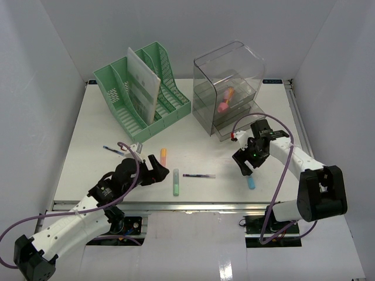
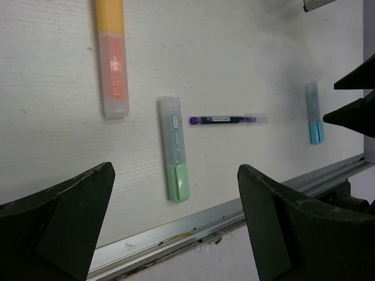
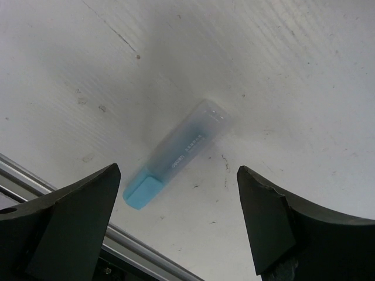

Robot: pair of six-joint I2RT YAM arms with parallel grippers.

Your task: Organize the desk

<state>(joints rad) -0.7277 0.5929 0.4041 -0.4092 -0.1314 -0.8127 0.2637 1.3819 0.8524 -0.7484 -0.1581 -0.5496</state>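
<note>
The desk [image 1: 105,140] is a white tabletop with a silver front rail [image 2: 176,234]. A blue highlighter [image 1: 251,182] [image 3: 176,155] lies near the front edge. My right gripper [image 1: 246,168] [image 3: 177,170] hangs open just above it with nothing held. A green highlighter [image 1: 176,182] [image 2: 174,149], an orange highlighter [image 1: 164,156] [image 2: 112,58] and a purple pen [image 1: 198,175] [image 2: 222,120] lie at front centre. My left gripper [image 1: 157,170] [image 2: 176,170] is open and empty, just left of the green highlighter.
A green slotted file rack [image 1: 143,91] holding a white booklet stands at the back left. A clear drawer box [image 1: 228,88] at the back right holds a pink and orange highlighter [image 1: 225,100]. A blue pen [image 1: 114,150] lies left of my left arm.
</note>
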